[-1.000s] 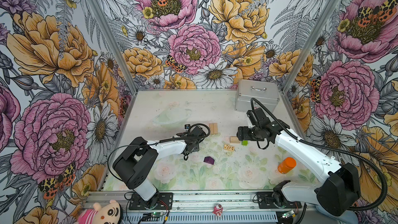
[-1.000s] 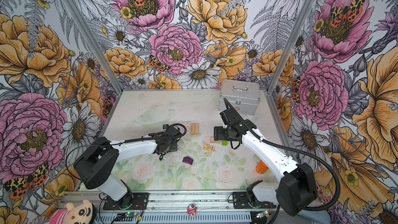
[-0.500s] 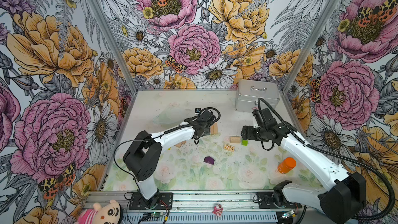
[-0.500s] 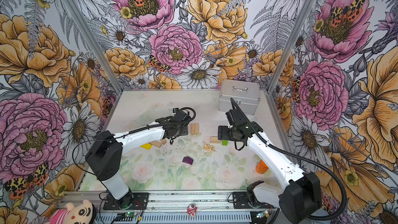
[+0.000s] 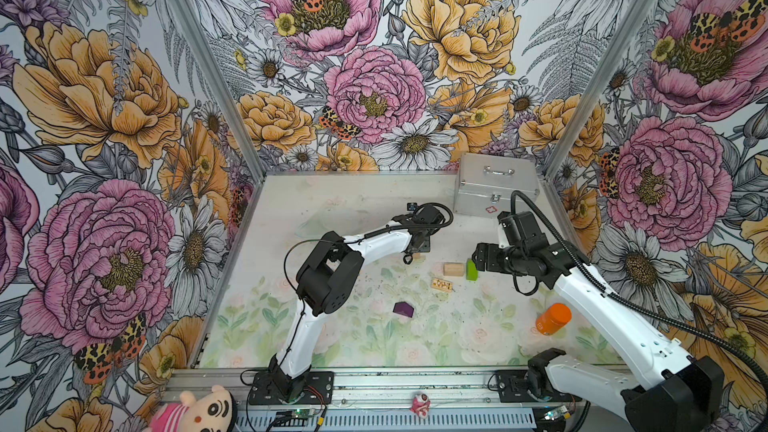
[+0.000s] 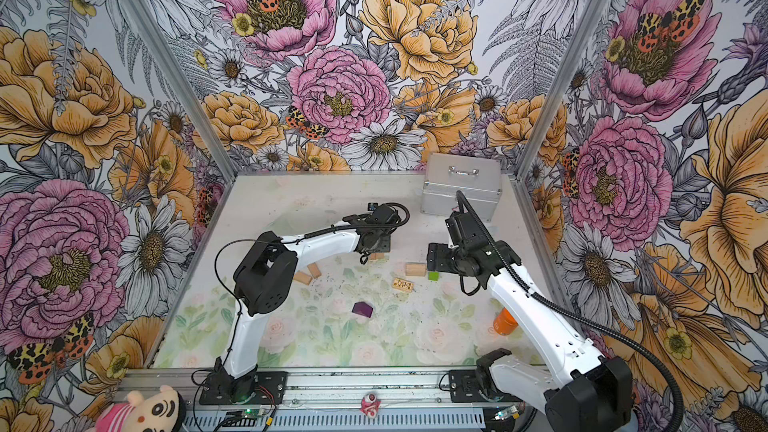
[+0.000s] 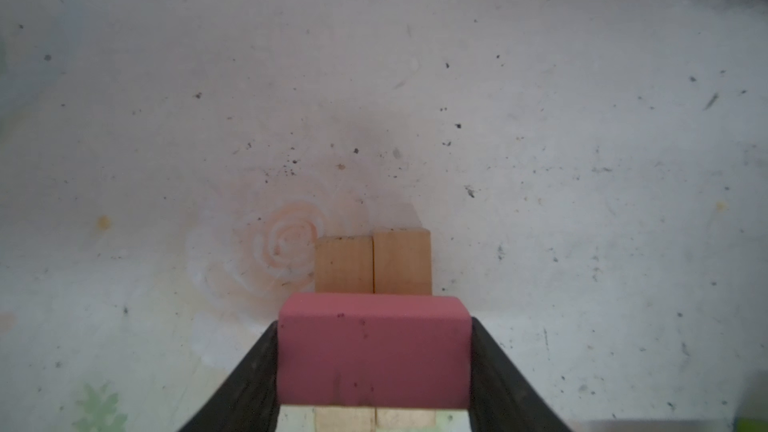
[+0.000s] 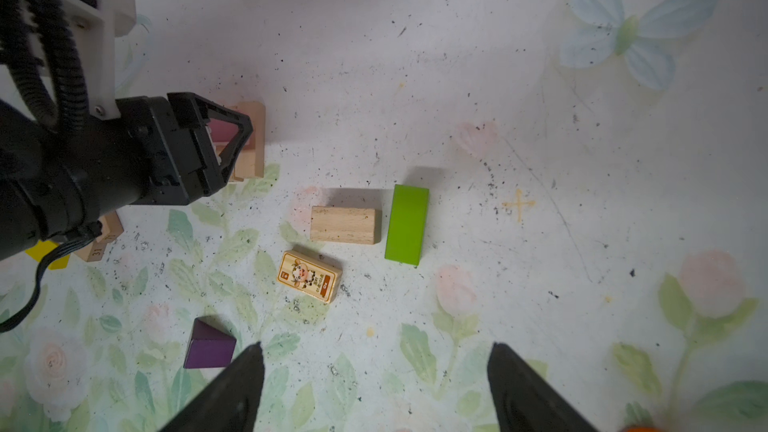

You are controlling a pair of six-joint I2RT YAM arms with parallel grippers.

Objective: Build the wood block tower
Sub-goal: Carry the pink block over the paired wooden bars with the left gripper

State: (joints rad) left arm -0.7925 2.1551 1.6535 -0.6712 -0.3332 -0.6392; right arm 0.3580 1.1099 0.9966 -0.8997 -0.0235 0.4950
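The left gripper [image 7: 372, 328] had swung toward the surface's [image 5: 357, 205] back edge, clamped on a pink block [image 7: 374, 359] over two tan blocks [image 7: 345, 263], while the right gripper [image 8: 376, 347] gaped wide.

Matt paint on pink block [image 7: 374, 355]; tan blocks [image 7: 345, 263] bare wood; case [image 5: 490, 197] brushed metal.

We see a pink block [image 7: 374, 363] pinched in the left tool [image 7: 374, 326], over two tan blocks [image 7: 372, 261] touching side by side. A green block [image 8: 406, 224], tan plank [image 8: 345, 225], printed block [image 8: 309, 276] and purple house block [image 8: 209, 347] lie loose nearby.
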